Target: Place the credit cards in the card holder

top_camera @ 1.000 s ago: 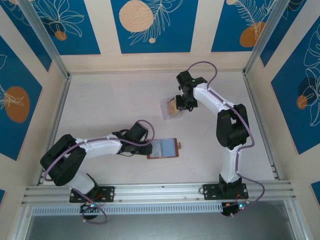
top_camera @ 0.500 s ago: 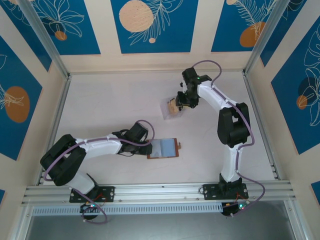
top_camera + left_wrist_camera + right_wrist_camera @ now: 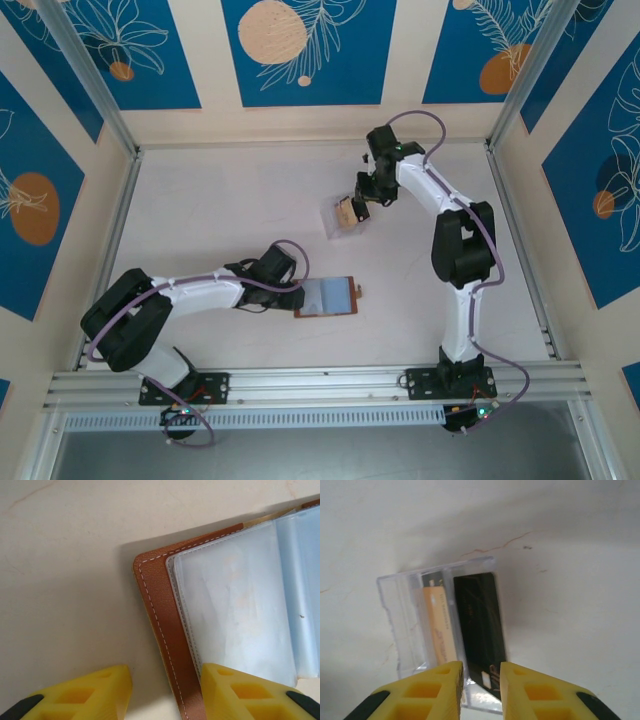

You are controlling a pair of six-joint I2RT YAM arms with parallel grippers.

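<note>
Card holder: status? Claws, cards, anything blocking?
Left claw open, straddling edge of open card holder. Right claw narrow at end of black card in clear box, grip unclear. Tan card alongside. Nothing in the way seen.

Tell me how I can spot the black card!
Look at the far part of the white table, where a small clear box lies by the right gripper. Two cards sit inside it side by side; the black card is the dark one, next to the tan card.

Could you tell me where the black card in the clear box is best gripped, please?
Probably the black card's near short end, where the right gripper's fingers straddle it; come from that near side, since the clear box walls the far end.
</note>
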